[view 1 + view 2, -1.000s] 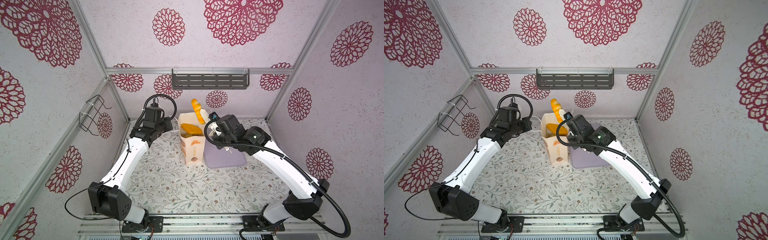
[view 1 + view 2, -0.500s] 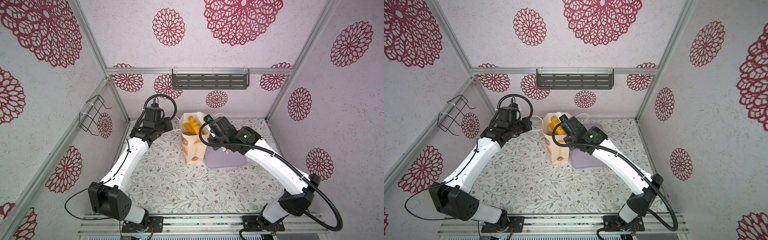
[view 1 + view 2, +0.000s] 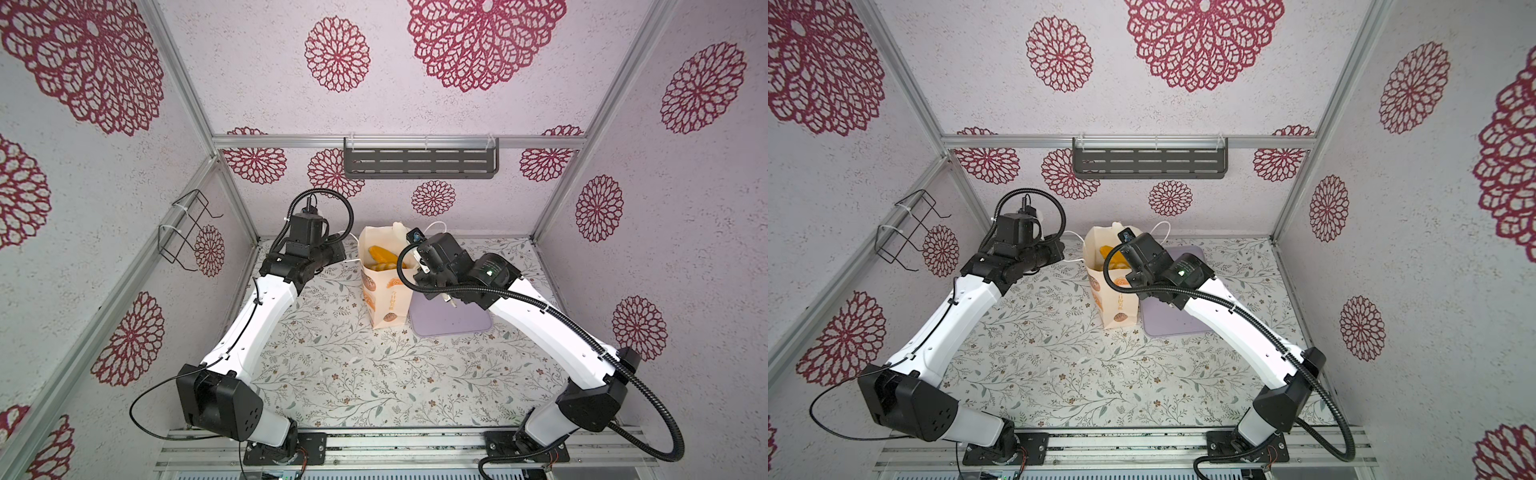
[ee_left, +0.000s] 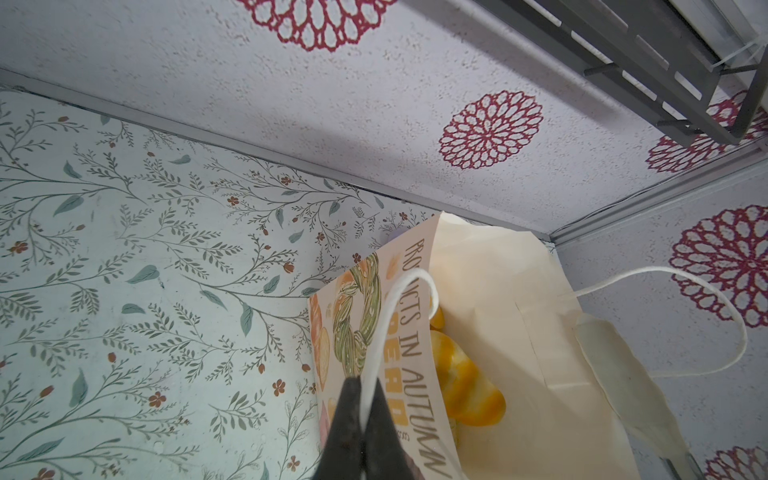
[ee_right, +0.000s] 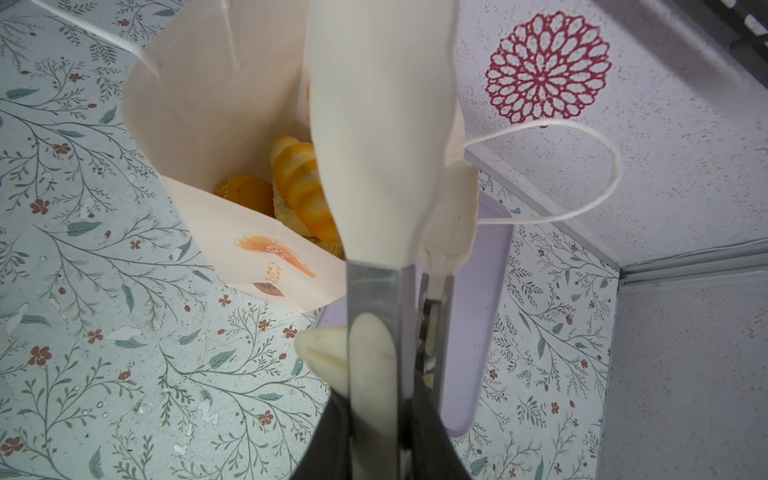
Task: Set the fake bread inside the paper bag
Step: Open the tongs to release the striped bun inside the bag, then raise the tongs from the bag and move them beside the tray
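Bread [image 5: 303, 187], light and slippery, has dropped into the flimsy bag [image 3: 384, 299]; left gripper [image 4: 365, 384] pinches its cord handle [image 4: 419, 276], right gripper [image 5: 386, 415] clamps tongs [image 5: 374, 124].

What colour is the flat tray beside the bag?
The tray is plain lilac, clearest in a top view.

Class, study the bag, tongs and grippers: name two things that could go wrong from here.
1. The tongs in the right gripper hang at the rim of the paper bag; withdrawing might snag its wall and tip it.
2. The left gripper pinches only a thin cord handle; a tug could topple the bag, spilling the fake bread.
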